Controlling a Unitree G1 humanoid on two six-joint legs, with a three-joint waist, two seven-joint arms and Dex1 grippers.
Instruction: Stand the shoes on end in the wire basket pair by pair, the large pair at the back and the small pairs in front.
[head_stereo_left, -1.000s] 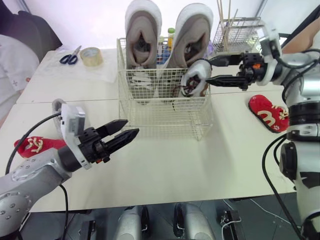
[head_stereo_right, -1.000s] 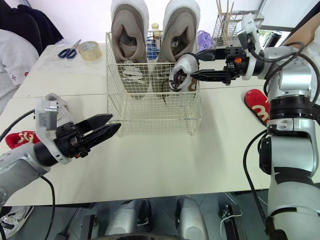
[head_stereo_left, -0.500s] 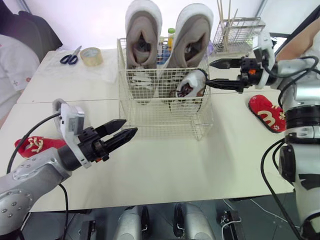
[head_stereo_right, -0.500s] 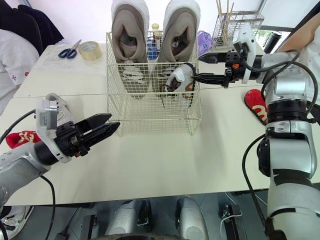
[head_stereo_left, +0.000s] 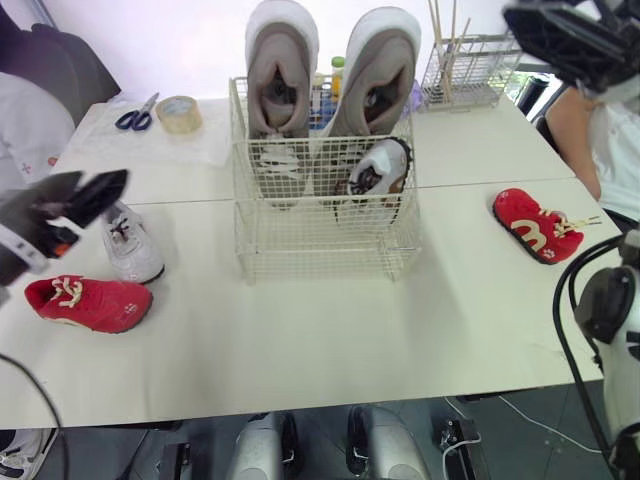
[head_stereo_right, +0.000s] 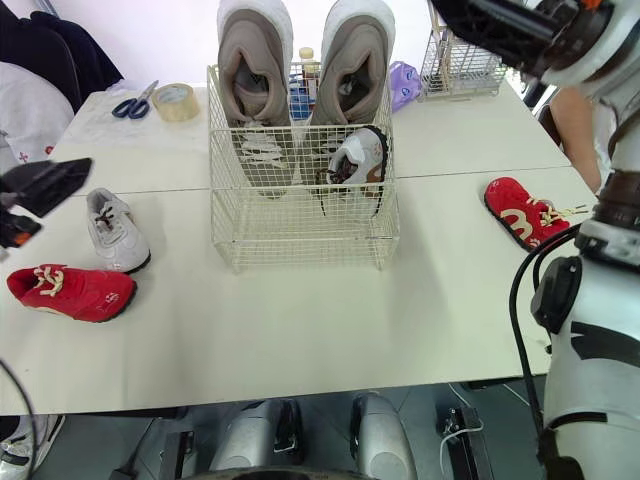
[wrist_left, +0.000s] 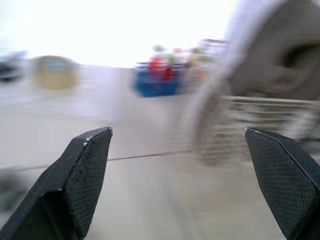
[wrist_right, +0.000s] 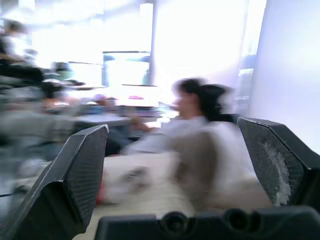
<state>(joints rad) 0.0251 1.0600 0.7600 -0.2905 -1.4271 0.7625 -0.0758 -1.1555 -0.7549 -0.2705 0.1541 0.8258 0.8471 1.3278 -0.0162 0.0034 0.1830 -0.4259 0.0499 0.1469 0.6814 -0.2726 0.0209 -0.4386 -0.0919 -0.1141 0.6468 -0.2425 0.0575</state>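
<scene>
Seen from the head, the left end effector (head_stereo_left: 100, 186) hangs over the left side of the bench (head_stereo_left: 330, 340). A little white shoe (head_stereo_left: 130, 245) lies on the bench just beside it. A red shoe (head_stereo_left: 88, 302) lies near it too, a bit closer to the robot. The wire basket (head_stereo_left: 320, 235) stands well apart from this end effector, off to its right. Two large shoes (head_stereo_left: 283, 70) stand on end, side by side, at the back of the basket. A second little white shoe (head_stereo_left: 378, 170) leans at a tilt in the front right part of the basket. The scissors (head_stereo_left: 135, 113) and a roll of tape (head_stereo_left: 181, 112) lie past the left end effector, at the far side of the bench. The right end effector (head_stereo_left: 522, 22) is up high, past the right side of the basket, and touches nothing. The other red shoe (head_stereo_left: 535, 225) lies on the bench well apart from it, lower down. A person (head_stereo_left: 605, 140) in a white top is near this end effector. In the left wrist view, the two black fingers (wrist_left: 80, 175) are spread wide with nothing between them, and the basket with one large shoe shows blurry ahead. In the right wrist view, the right fingers (wrist_right: 75, 190) are spread wide too and hold nothing, and the person shows blurry ahead of them.
</scene>
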